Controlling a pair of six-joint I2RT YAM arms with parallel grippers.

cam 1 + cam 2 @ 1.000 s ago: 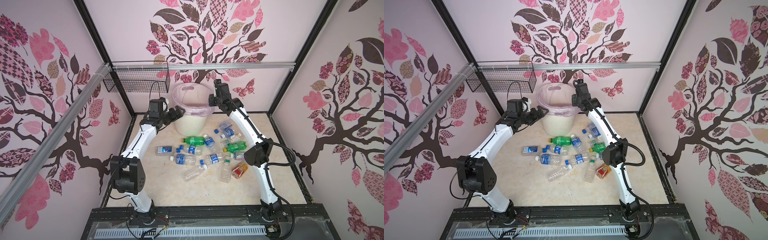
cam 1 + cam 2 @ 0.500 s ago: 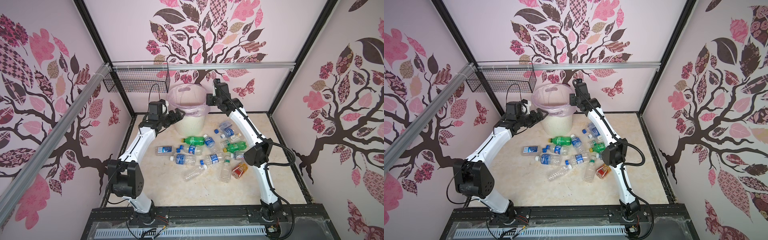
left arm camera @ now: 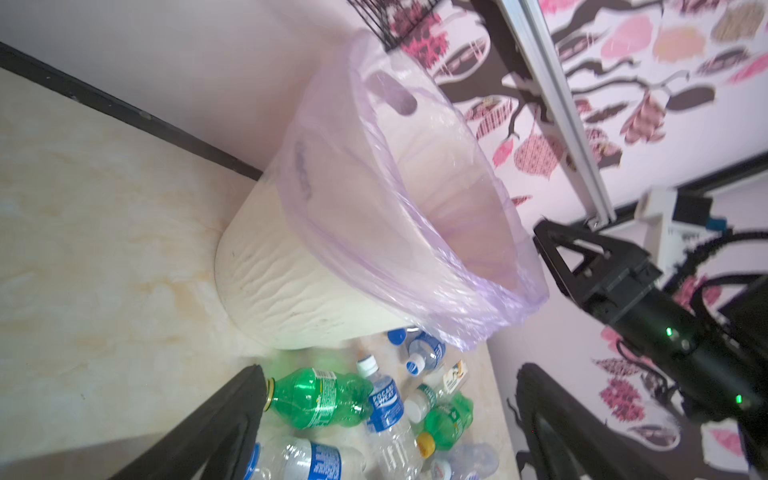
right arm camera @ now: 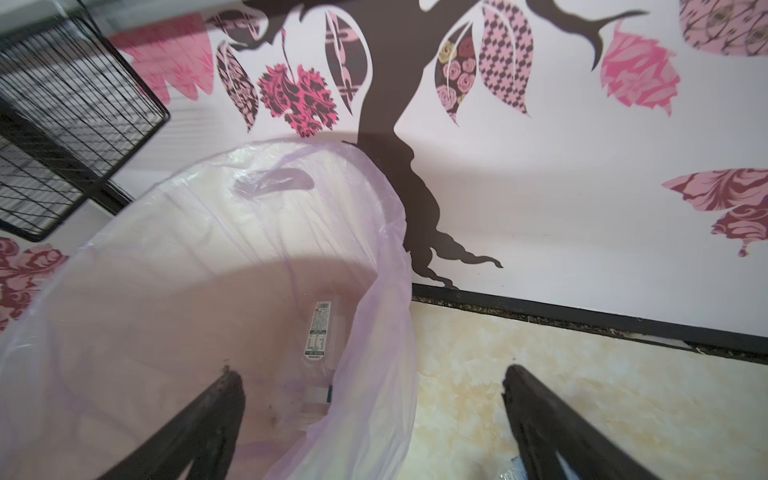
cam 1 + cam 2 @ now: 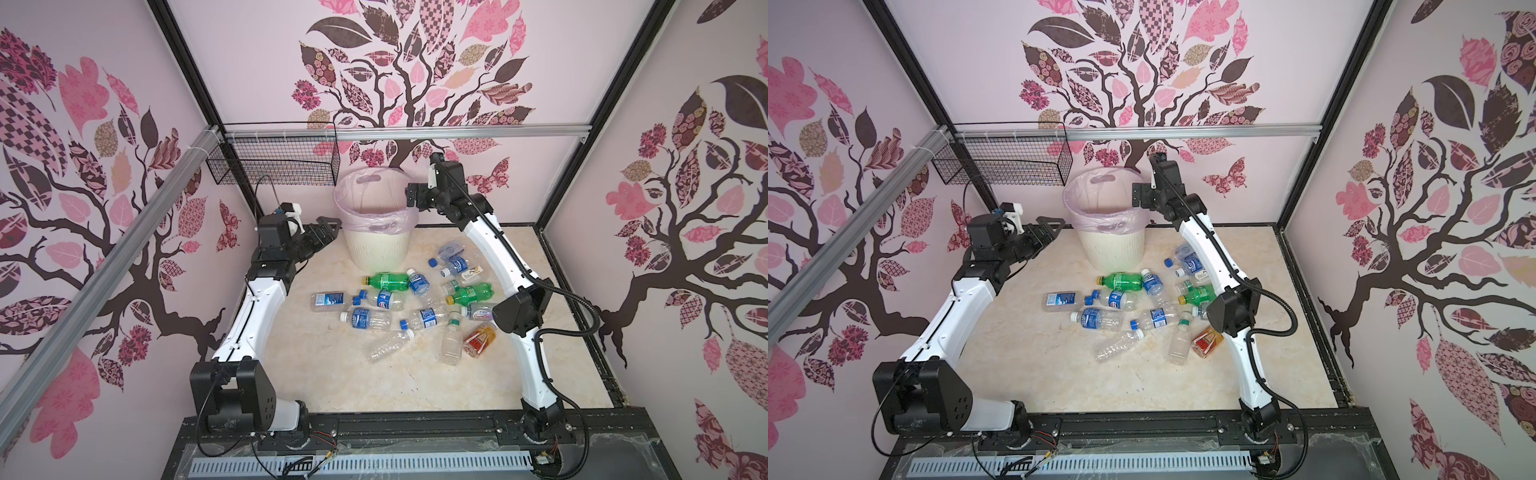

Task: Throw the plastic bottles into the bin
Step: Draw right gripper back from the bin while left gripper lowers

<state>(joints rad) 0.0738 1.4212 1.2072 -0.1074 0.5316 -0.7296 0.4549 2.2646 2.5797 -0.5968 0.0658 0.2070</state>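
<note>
- Right end effector (image 4: 370, 374) is held over the bin (image 5: 376, 253) rim, at its 3 o'clock side, with jaws spread wide and nothing gripped.
- One bottle (image 4: 318, 336) is seen lying inside the bin, so the drop step is judged done.
- Left end effector (image 5: 328, 226) is held at the bin's 9 o'clock, wide open and empty.
- Loose bottles (image 5: 386, 305) are scattered on the surface (image 5: 332, 382) at the bin's 6 o'clock.
- Next: an arm is to be lowered onto one bottle and closed across its body.
</note>
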